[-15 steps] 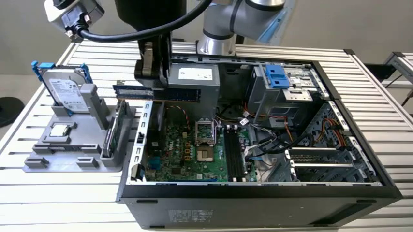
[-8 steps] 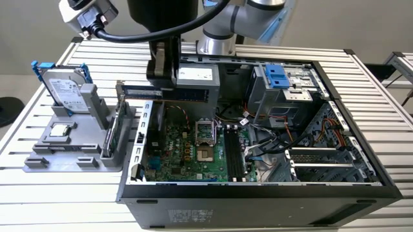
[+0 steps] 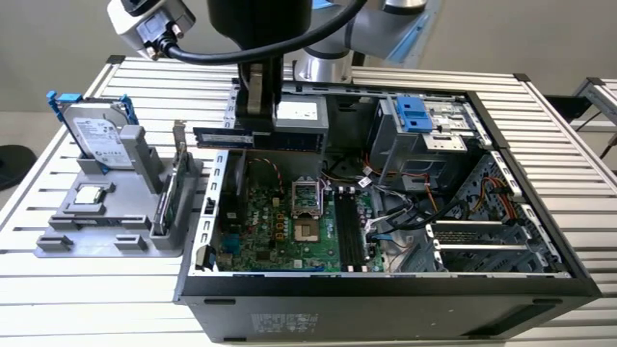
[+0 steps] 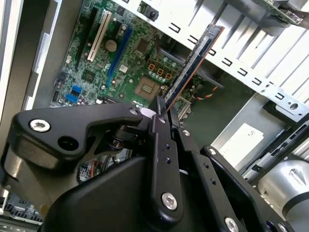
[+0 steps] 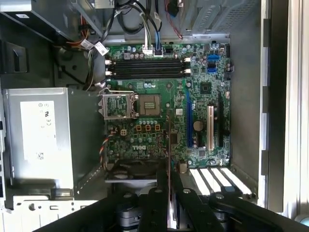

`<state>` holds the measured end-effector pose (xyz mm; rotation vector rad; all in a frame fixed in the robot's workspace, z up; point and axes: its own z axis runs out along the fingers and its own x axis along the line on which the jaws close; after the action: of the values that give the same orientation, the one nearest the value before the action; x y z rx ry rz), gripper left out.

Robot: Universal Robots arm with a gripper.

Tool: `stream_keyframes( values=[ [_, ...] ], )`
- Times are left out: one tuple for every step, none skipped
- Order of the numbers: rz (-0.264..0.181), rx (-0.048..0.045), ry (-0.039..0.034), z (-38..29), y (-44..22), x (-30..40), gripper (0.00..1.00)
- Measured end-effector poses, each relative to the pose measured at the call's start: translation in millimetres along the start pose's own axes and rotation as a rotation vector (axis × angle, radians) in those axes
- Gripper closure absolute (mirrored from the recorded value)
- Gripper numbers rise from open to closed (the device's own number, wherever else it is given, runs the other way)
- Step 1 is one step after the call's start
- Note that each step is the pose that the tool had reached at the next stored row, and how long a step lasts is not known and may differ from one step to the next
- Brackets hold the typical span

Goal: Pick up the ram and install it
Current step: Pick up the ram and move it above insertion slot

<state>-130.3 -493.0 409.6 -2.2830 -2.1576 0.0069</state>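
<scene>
- I have the gripper up over the far part of the open computer case, towards the exterior view's left.
- Its fingers are pressed together on the ram, pinching the middle of the stick between them.
- The ram hangs in the air, lying level, and touches nothing but the fingers.
- In the second wrist view the ram runs out from the fingertips as a long dark board above the motherboard.
- In the first wrist view I see the ram edge-on as a thin line rising from the gripper.
- The memory slots lie on the motherboard just beside the processor socket. They sit nearer the case's near wall, well apart from the ram, which is not yet seated.
- Outside the case, on the exterior view's left, a grey holder carries an upright hard drive with a blue bracket and a small square processor chip lying flat.
</scene>
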Motion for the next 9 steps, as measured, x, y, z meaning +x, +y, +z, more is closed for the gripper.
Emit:
stream_keyframes(
  values=[
    [0.000, 0.0000, -0.0001, 0.0, 1.5, 0.1, 1.00],
    [0.000, 0.0000, 0.0000, 0.0, 2.9, 0.2, 1.00],
    [0.000, 0.0000, -0.0001, 0.0, 4.2, 0.2, 1.00],
    [0.000, 0.0000, -0.0001, -0.1, 5.5, 0.3, 1.00],
    [0.000, 0.0001, -0.0001, -0.1, 6.8, 0.4, 1.00],
    [0.000, 0.0000, -0.0001, -0.1, 8.1, 0.5, 1.00],
    [0.000, 0.0000, 0.0000, 0.0, 9.5, 0.5, 1.00],
    [0.000, 0.0000, 0.0000, 0.0, 10.8, 0.6, 1.00],
    [0.000, 0.0000, -0.0001, -0.1, 12.1, 0.7, 1.00]
  ],
)
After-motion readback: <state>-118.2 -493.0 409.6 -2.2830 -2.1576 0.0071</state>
